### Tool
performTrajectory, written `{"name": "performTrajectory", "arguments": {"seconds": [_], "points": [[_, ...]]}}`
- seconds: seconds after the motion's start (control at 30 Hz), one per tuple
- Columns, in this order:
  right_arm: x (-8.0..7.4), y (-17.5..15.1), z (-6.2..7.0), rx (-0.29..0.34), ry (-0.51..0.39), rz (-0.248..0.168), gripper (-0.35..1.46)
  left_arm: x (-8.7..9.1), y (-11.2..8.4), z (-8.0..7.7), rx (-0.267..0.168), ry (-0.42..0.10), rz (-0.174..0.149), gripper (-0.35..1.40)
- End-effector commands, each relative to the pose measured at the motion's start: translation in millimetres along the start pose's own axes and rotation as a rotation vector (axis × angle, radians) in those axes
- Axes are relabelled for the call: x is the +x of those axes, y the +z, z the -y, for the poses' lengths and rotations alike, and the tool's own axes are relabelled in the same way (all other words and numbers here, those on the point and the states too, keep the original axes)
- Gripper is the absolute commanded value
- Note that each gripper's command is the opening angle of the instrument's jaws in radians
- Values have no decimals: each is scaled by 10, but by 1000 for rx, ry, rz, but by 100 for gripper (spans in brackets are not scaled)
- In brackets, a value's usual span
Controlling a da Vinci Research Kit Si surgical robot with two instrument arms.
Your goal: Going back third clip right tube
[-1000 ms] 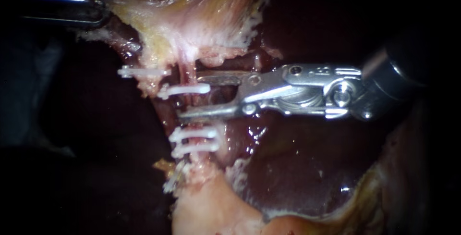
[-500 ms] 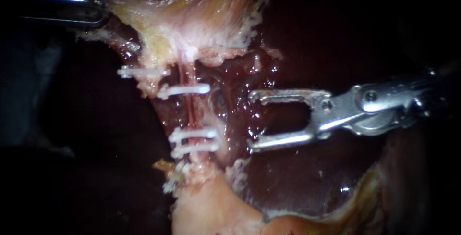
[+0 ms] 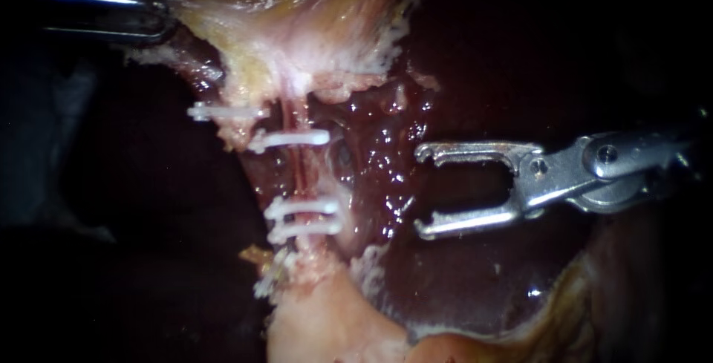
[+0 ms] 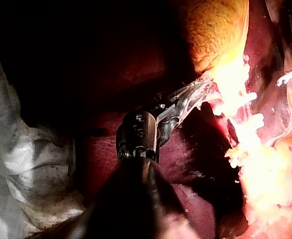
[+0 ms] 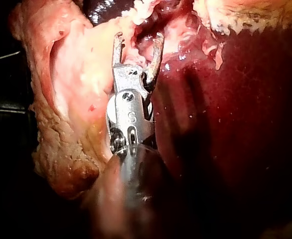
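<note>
**A:** What do you have in front of you, from the biggest thing down?

**B:** The dark red liver (image 3: pixel 460 289) fills the lower right of the endoscope view. Above it spreads a pale yellowish tissue (image 3: pixel 297 29). Your left instrument (image 3: pixel 157 21) grasps the edge of it at the upper left. Both jaws are closed on that tissue, as the left wrist view shows clearly.

**A:** And the tube?

**B:** The right tube (image 3: pixel 298 174) runs down from the pale tissue as a thin red strand. Three white clips lie across it: the upper clip (image 3: pixel 290 139) alone, and the two lower clips (image 3: pixel 303 216) close together below it. One more clip (image 3: pixel 223 112) sits further to the left, on the tissue beside the tube.

**A:** Where is your right instrument?

**B:** Your right instrument (image 3: pixel 421 191) comes in from the right, and its jaws stand wide apart, holding nothing. They hover over the wet liver, apart from the tube, at a height between the upper clip and the lower pair.

**A:** What differs from one second ago?

**B:** At that time your open jaws reached the tube, and the upper clip lay between them. Half a second ago they were already clear of it. Now they are a little further to the right. The clips, the tube and your left instrument have not shifted.
</note>
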Motion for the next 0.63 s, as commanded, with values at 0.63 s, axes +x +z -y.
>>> {"name": "performTrajectory", "arguments": {"seconds": [0.63], "points": [[-1,-4,1,3,-1,0,50,-13,31,1,-16,12,14,-35]]}}
